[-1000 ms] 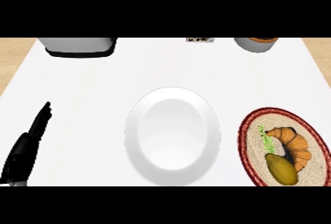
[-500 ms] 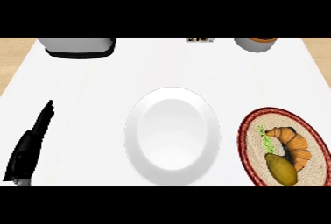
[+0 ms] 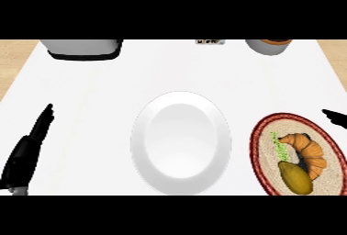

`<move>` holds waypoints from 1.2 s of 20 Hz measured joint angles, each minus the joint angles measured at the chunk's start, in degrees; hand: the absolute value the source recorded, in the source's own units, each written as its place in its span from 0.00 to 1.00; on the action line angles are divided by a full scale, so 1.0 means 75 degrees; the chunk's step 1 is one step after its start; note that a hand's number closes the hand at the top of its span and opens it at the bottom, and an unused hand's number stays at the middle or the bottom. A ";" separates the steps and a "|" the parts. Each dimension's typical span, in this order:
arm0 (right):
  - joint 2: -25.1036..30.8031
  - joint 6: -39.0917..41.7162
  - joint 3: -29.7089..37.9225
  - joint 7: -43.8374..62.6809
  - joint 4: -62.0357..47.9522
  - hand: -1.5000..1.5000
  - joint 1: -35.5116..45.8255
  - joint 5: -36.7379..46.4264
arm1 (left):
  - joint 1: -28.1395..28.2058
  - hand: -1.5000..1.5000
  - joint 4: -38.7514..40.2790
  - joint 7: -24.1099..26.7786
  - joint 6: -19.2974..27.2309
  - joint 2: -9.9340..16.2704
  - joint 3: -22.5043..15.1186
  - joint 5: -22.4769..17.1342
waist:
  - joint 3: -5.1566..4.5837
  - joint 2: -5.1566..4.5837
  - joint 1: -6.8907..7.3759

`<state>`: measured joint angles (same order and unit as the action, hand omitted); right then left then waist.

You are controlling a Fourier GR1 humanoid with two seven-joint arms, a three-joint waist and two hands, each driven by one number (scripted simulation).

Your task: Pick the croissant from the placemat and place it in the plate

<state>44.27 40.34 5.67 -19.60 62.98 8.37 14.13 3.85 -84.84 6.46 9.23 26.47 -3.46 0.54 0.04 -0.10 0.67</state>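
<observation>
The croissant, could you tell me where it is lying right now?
In the head view the croissant lies on the round placemat at the right, just above a yellow-green fruit and right of the white plate.

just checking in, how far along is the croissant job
Nothing is done yet: the croissant lies on the placemat beside a yellow-green food item, and the white plate holds nothing. In hand: the right hand shows at the right edge; the left hand rests open. Left: grasp, carry, place.
</observation>
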 measured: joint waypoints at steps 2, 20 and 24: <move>-0.0111 -0.0064 -0.0121 -0.0135 -0.0332 0.00 0.0283 0.0294 | 0.0073 0.50 0.0017 0.0089 -0.0060 -0.0103 0.0067 0.0064 | 0.0001 0.0002 -0.0007; -0.0881 -0.0861 -0.0934 -0.1180 -0.2344 0.00 0.1161 0.1973 | 0.0229 0.50 -0.0195 0.0049 -0.0485 -0.0634 0.0553 0.0653 | -0.0002 0.0009 -0.0039; -0.1050 -0.1020 -0.0966 -0.1329 -0.2618 1.00 0.1279 0.2199 | 0.0060 0.50 0.0017 0.0099 -0.0626 -0.0698 0.0752 0.0750 | -0.0013 0.0012 -0.0051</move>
<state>36.40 32.69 -1.57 -29.57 43.35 17.96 30.62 4.31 -84.71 7.21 4.53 21.24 2.19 6.16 -0.05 -0.01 0.29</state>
